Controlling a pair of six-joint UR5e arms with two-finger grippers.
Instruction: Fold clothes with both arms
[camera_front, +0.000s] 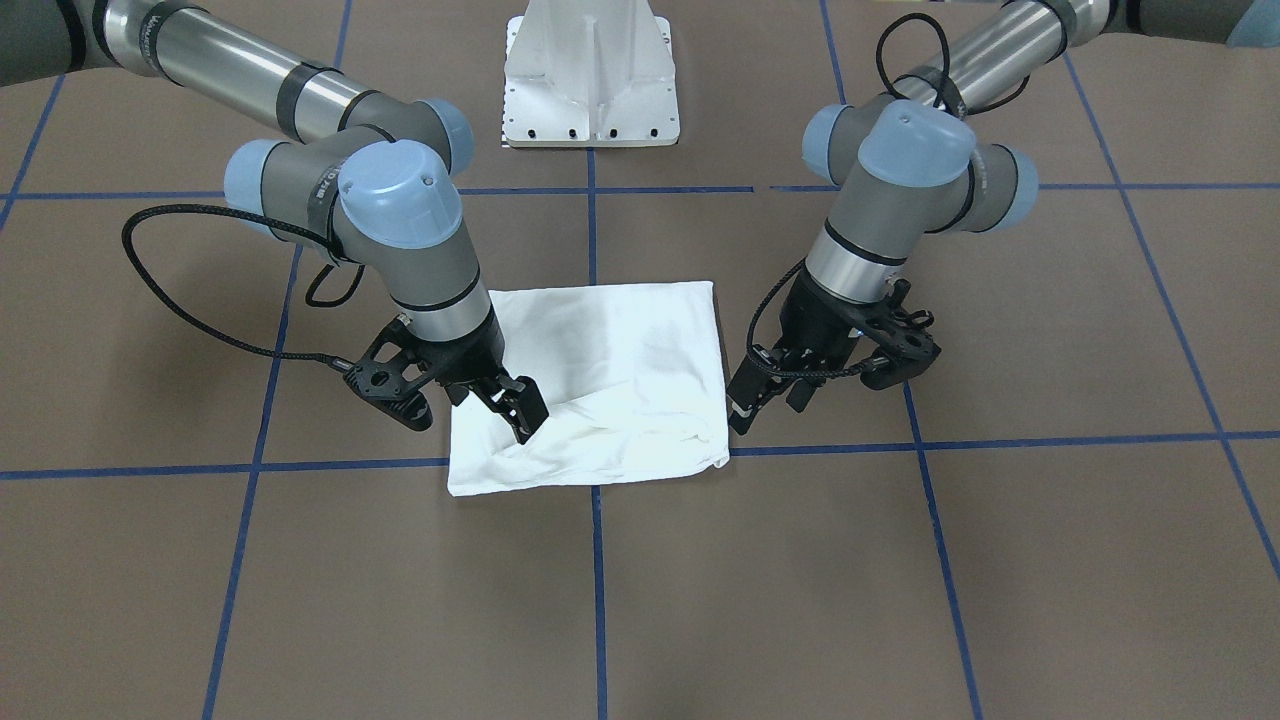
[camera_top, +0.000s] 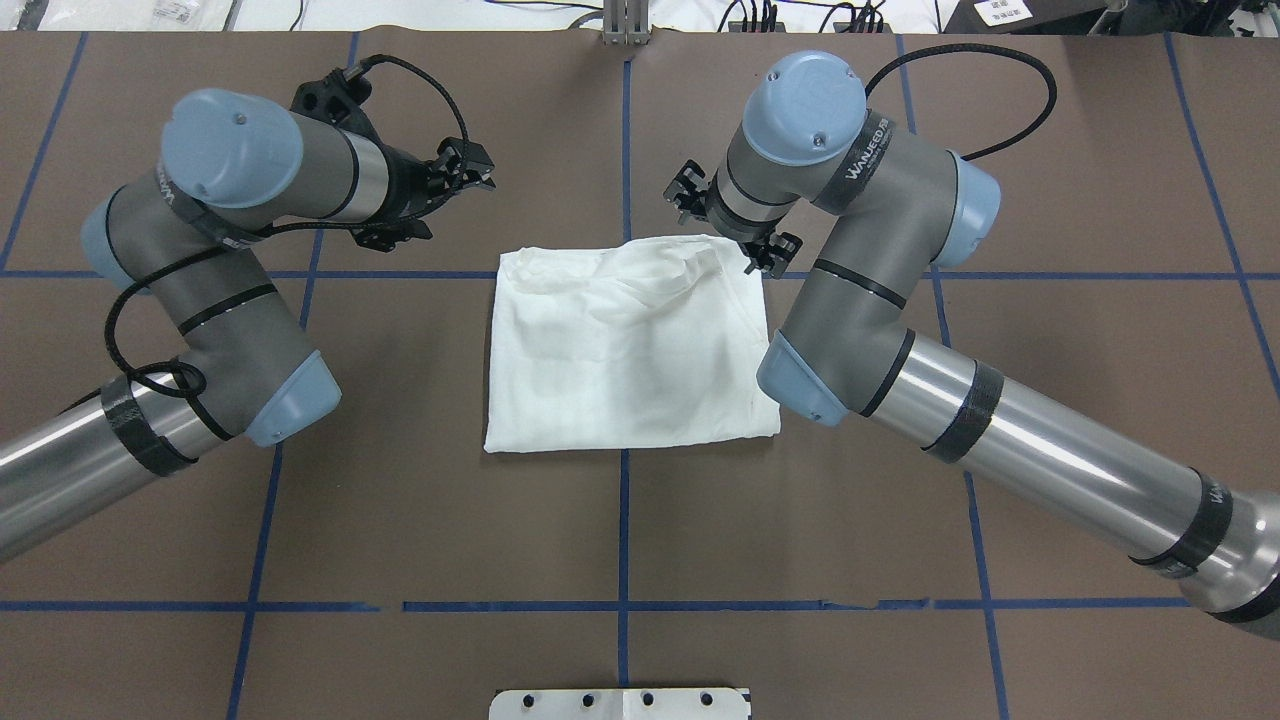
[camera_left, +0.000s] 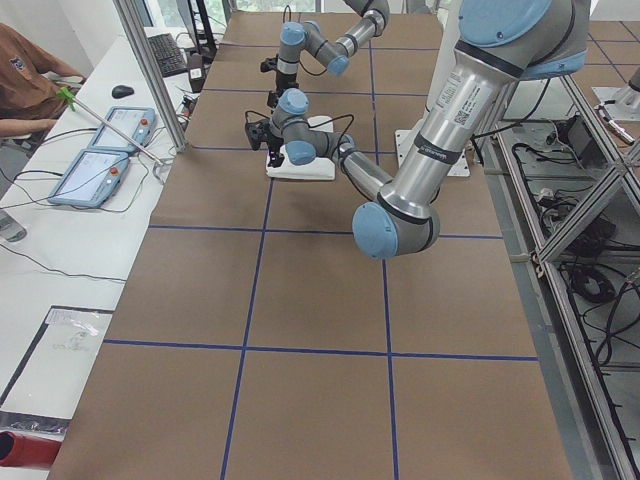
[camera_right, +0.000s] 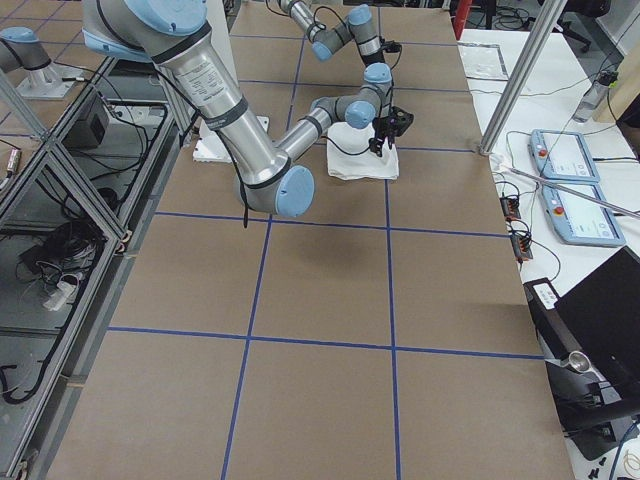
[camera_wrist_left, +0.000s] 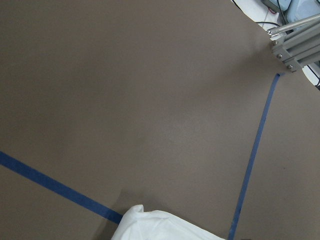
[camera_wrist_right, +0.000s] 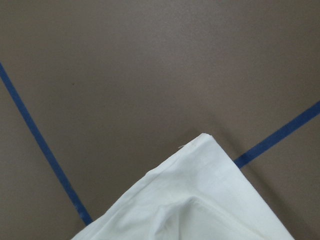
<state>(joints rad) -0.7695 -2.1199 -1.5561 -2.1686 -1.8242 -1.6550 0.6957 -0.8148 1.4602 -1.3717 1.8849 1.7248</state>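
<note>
I am keeping the shirt (camera_front: 610, 370) lying flat in the middle of the table (camera_front: 900, 560), as a squarish white packet whose far edge runs along a blue tape line (camera_front: 1000, 440). It is smooth on the side nearest my base and rumpled along that far edge, so I judge the fold is nearly done and the far corners are what need tending. That is why I am placing both sets of fingers at that end, one at each far corner. My right gripper (camera_front: 498, 405) is hanging over its corner with the jaws spread and gripping nothing, one fingertip (camera_front: 527, 420) pointing down at the cloth but not touching it. My left gripper (camera_front: 768, 395) is hovering just beside the opposite far corner, over bare table and off the cloth, jaws also apart and empty. My left wrist camera is catching only a scrap of white at the bottom of its view. I am reaching each arm in from its own side, elbows bent outward and wrists turned steeply down, so that the fingers are angling inward toward the shirt and not crossing over it.
</note>
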